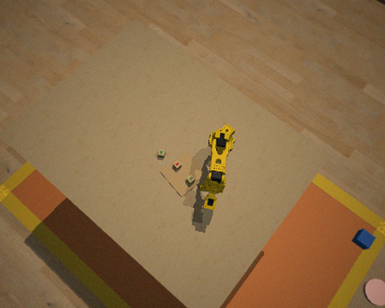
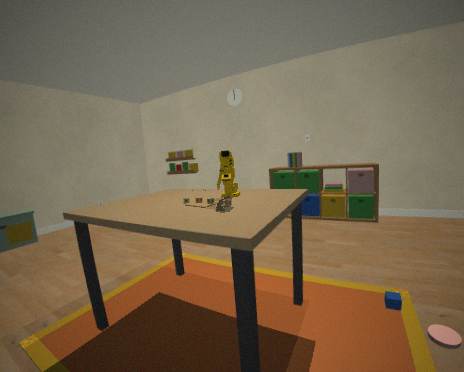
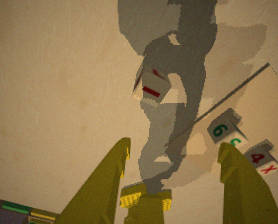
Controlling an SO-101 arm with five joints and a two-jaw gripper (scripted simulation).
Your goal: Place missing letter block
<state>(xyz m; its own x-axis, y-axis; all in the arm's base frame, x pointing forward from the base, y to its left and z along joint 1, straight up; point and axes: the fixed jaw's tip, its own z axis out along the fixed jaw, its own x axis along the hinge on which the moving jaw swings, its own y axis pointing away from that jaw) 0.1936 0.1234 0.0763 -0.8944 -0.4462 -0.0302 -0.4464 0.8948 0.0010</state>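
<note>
Blocks (image 3: 226,129) (image 3: 262,159) read 6, 4, perhaps X.

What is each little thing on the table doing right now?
Gripper: partly open, holding nothing, above the table.
Red-bar block: on the bare table, off the mat, not gripped.
Red X block: flat on the mat, X on top.
Green-letter block: flat on the mat, beside the X block.
Far green block: on the table, off the mat.
Mat: lying flat on the table.

The arm (image 1: 218,160) bends down, claw (image 3: 172,165) partly closed, empty.
</note>
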